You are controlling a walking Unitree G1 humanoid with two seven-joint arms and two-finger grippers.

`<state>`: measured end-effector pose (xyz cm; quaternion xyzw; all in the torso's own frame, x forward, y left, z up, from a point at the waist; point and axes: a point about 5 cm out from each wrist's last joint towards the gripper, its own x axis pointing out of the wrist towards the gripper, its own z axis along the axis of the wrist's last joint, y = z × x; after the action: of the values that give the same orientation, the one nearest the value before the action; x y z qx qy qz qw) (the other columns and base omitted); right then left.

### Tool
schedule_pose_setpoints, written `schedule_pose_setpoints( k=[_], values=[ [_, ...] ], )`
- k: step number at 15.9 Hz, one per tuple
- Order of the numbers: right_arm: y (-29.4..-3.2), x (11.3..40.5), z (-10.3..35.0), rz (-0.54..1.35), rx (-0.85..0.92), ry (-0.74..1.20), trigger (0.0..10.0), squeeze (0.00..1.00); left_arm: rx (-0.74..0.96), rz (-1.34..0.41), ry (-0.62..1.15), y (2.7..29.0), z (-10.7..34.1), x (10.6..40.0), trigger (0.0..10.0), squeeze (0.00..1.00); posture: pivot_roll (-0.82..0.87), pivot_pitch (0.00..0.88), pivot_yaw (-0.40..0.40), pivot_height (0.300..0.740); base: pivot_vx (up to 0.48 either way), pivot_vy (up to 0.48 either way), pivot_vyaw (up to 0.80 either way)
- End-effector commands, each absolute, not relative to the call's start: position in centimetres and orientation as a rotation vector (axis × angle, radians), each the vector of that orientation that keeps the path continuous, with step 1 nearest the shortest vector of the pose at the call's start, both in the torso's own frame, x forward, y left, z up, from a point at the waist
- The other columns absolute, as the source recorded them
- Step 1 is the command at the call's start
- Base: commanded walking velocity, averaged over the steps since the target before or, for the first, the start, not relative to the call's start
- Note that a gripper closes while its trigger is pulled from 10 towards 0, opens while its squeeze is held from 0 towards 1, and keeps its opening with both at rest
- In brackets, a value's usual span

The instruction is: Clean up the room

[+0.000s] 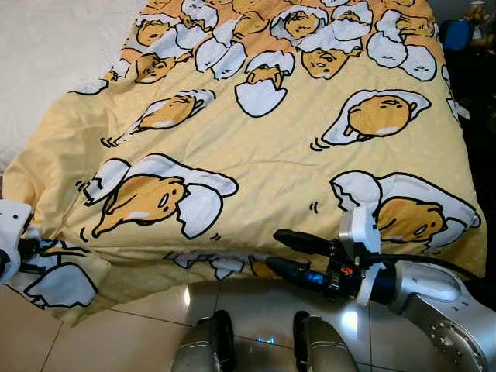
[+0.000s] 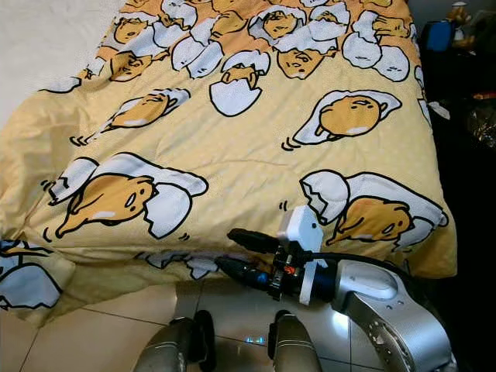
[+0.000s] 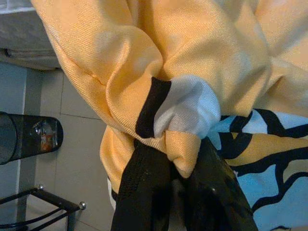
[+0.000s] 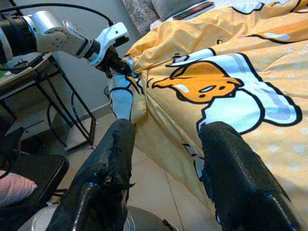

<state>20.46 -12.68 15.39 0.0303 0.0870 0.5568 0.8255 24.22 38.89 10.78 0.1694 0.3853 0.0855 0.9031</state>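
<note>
A yellow blanket (image 1: 263, 147) printed with egg cartoons lies spread over the bed, its front edge hanging toward the tiled floor. My left gripper (image 1: 23, 249) is at the blanket's front left corner, shut on a bunched fold of the fabric (image 3: 180, 144). The right wrist view also catches that left gripper (image 4: 118, 65) pinching the corner. Just below the front edge, right of the middle, my right gripper (image 1: 280, 254) hangs open. Its black fingers (image 4: 108, 163) are spread apart with nothing between them, and the blanket edge sits beyond them.
Glossy beige floor tiles (image 1: 139, 333) lie before the bed. A black metal rack (image 4: 62, 110) and a dark chair seat (image 4: 29, 175) stand to my left. A black mesh bin (image 3: 26, 137) sits on the floor there. Dark furniture (image 1: 477, 77) flanks the bed's right side.
</note>
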Motion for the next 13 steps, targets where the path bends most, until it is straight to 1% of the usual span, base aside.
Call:
schedule_pose_setpoints(
  k=[1,2,3,7,8,11,13],
  values=[
    [-12.6,20.4,15.1,1.194,0.07,0.198,10.0,0.0,0.327,0.264,0.826,40.2,10.7,23.0,10.0,1.0,-0.07,0.183,0.115,0.74,0.0,0.0,0.0],
    [-12.6,20.4,15.1,1.192,0.068,0.2,10.0,0.0,0.318,0.267,0.814,40.0,10.7,23.1,10.0,1.0,-0.07,0.183,0.115,0.74,0.0,0.0,0.0],
    [-12.6,20.4,15.1,1.189,0.066,0.201,10.0,0.0,0.282,0.263,0.767,39.6,10.9,23.6,10.0,1.0,-0.07,0.178,0.115,0.74,0.0,0.0,0.0],
    [-12.6,20.9,14.8,1.155,0.056,0.197,10.0,0.0,0.215,0.155,0.66,37.4,11.2,25.0,10.0,1.0,-0.07,0.164,0.105,0.74,0.0,0.0,0.0],
    [-12.5,21.2,14.5,1.121,0.045,0.202,10.0,0.0,0.195,0.135,0.646,36.6,11.1,25.2,10.0,1.0,-0.06,0.159,0.103,0.74,0.0,0.0,0.0],
    [-12.2,21.4,14.1,1.096,0.049,0.197,10.0,0.0,0.203,0.135,0.65,36.0,10.8,25.1,10.0,1.0,-0.06,0.155,0.101,0.74,0.0,0.0,0.0],
    [-12.2,21.5,14.1,1.093,0.048,0.195,10.0,0.0,0.208,0.139,0.652,36.0,10.8,25.0,10.0,1.0,-0.06,0.154,0.103,0.74,0.0,0.0,0.0]
  ],
)
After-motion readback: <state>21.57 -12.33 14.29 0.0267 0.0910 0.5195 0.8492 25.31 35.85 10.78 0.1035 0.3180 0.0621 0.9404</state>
